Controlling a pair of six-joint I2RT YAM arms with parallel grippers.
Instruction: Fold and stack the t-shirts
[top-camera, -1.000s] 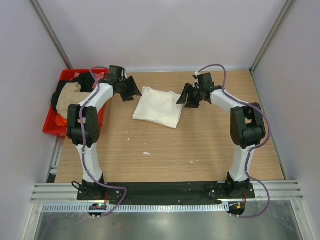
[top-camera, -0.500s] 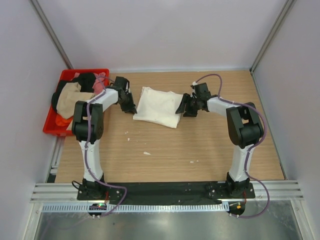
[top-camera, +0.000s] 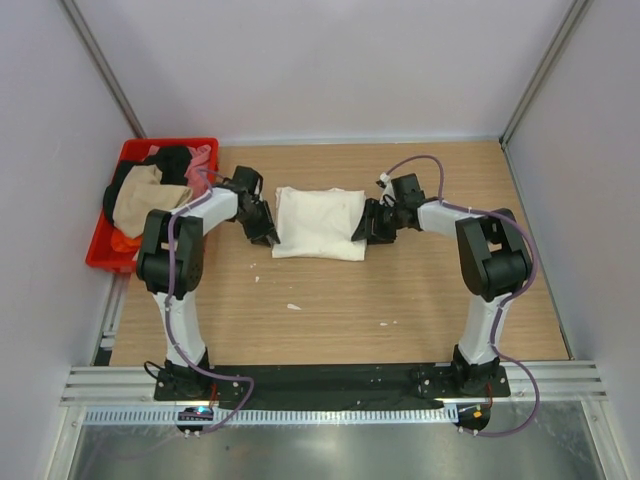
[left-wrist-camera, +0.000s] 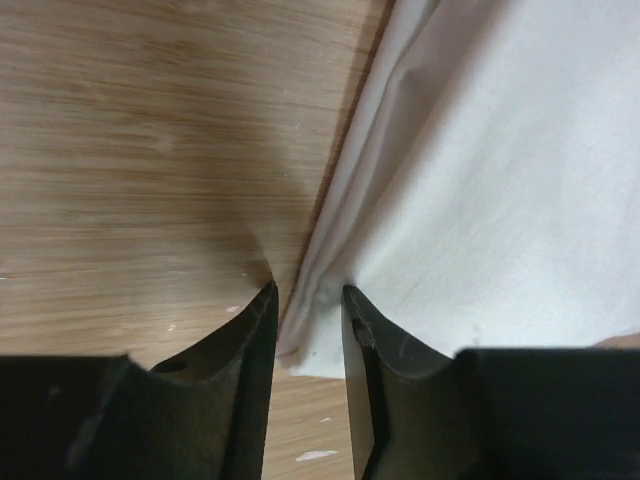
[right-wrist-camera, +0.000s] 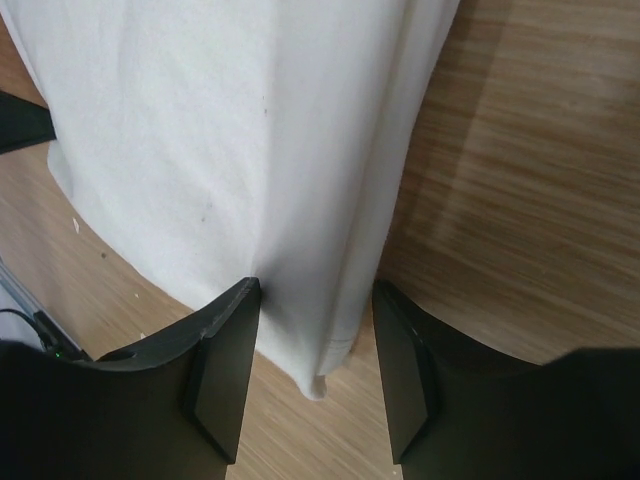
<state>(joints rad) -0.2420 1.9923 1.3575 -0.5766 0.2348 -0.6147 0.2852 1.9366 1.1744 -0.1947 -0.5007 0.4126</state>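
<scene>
**Two claws at one shirt**

My left claw (left-wrist-camera: 308, 292) straddles the left edge of the folded cream t-shirt (top-camera: 318, 222). My right claw (right-wrist-camera: 312, 290) straddles its right edge, unclenched. The shirt lies toward the far edge of the wooden table (top-camera: 400, 295), between pale walls (top-camera: 320, 70), with a red crate (top-camera: 100, 256) at the far-left corner.

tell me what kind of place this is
Probably a robot lab cell, not a home: left arm and right arm bolted to a wooden table, plain walls on metal framing, a folded shirt and a red crate of shirts.
</scene>
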